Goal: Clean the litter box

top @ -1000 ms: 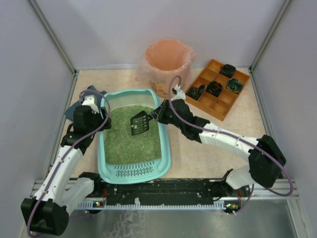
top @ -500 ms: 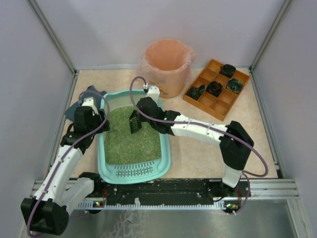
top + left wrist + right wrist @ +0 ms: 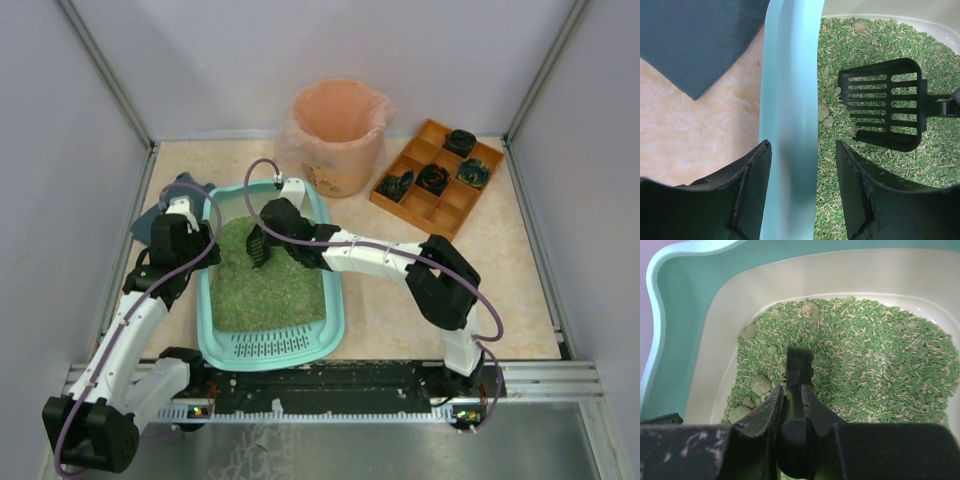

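Note:
The teal litter box (image 3: 335, 300) holds green litter with grey-green clumps (image 3: 761, 385) near its far left corner. My right gripper (image 3: 280, 228) reaches over the box and is shut on the handle of a black slotted scoop (image 3: 258, 246). The scoop (image 3: 885, 110) hovers over the litter beside the clumps (image 3: 824, 112). In the right wrist view the gripper (image 3: 792, 388) clamps the scoop (image 3: 800, 365), which shows edge-on. My left gripper (image 3: 803, 145) straddles the box's left rim (image 3: 790, 100), open, with a gap showing at the inner finger.
A peach-lined round bin (image 3: 338, 120) stands behind the box. An orange compartmented tray (image 3: 438, 180) with dark items sits at the back right. A dark mat (image 3: 700, 40) lies left of the box under my left arm. Enclosure walls close in on both sides.
My right arm has swung left across the box, carrying the scoop from just right of the litter's middle to just left of it. The left jaws have narrowed around the rim.

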{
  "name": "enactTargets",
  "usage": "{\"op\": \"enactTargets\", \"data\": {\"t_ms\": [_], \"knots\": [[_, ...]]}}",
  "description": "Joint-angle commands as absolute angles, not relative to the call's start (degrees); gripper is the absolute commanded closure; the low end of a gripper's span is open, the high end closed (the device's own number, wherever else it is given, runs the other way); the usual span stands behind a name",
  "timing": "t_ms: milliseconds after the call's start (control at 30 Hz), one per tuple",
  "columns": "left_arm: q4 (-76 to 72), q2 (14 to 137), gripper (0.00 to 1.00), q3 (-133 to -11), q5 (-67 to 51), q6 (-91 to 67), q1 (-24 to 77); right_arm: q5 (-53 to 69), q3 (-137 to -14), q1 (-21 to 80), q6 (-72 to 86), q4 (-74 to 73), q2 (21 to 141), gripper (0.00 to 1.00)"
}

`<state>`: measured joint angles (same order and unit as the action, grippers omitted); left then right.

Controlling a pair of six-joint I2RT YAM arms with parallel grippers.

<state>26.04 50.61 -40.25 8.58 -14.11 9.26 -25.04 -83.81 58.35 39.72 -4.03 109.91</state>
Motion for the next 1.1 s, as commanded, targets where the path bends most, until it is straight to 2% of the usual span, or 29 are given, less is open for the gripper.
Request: {"op": "enactTargets", "data": {"t_ms": [0,300,633,900,1067], "knots": [[26.02,50.83,0.41,-40.56,8.88,-14.23,9.49,-20.01,-85.92,58.27,42.69,-1.21,113.28,1.0],[25.97,51.12,0.42,-40.5,8.4,-14.06,9.45,-6.35,-77.19,58.71,54.51,10.02,115.31,1.0],[25.75,51.09,0.43,-40.38,7.88,-13.9,9.49,-1.56,-68.43,58.63,60.22,26.39,112.24,1.0],[25.66,50.8,0.43,-40.34,7.89,-13.88,9.48,-4.16,-62.95,58.02,61.54,36.15,108.23,1.0],[25.68,51.0,0.43,-40.36,7.9,-13.88,9.49,-7.02,-60.81,57.33,61.2,36.3,104.98,1.0]]}}
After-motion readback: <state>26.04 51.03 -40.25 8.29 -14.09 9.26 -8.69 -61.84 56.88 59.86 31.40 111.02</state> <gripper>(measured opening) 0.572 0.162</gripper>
